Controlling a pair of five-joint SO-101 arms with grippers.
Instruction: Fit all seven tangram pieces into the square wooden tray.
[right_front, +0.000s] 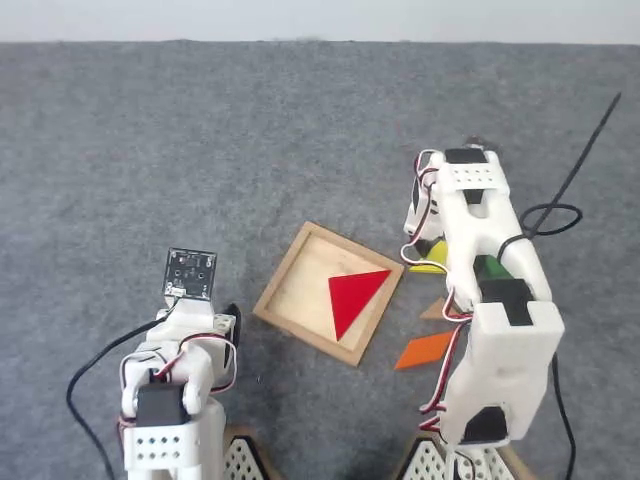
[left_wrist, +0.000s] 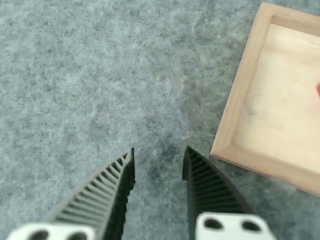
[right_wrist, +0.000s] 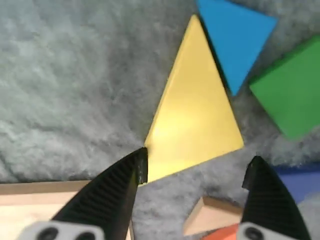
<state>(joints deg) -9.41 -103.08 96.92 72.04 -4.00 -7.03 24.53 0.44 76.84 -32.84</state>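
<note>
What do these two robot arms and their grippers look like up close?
The left arm and right arm are chunky white plastic with black motor blocks and thin red, white and black wires. The left gripper and right gripper have black, ribbed, tapering fingers.

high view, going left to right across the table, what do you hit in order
left arm → wooden tray → red triangle lying in the tray → orange parallelogram on the carpet → right arm
</note>
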